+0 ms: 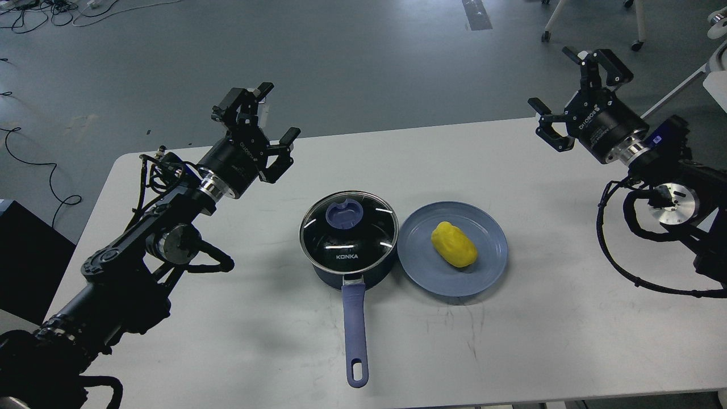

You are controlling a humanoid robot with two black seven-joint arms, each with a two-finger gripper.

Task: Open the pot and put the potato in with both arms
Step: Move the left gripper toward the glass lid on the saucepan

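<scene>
Both sets of jaws stand spread wide with nothing between them. On the left, the black two-finger left gripper (267,122) hangs above the far left part of the white rectangular table (238,341), its fingers pointing up and away, one high and one lower toward the right. Behind it a silver wrist ring joins the black left arm (142,238), which runs down to the lower left corner, draped in black cables. On the right, the black two-finger right gripper (573,94) hovers near the table's far right edge, fingers likewise apart and empty, and the black right arm (676,182) leaves the view at the right edge with a loop of cable under it.

Between the two arms, well apart from either gripper, sits the small dark navy saucepan (349,250). Its glass lid (348,230) marked "KONKA", with a blue knob, is on the pot. Its long periwinkle-blue handle (355,329) points toward the near edge. Just beside the pot on its right lies a flat blue round plate (488,255), rim close to the pot's wall. On that plate rests the yellow lumpy oval potato (453,244), lying slightly aslant.
</scene>
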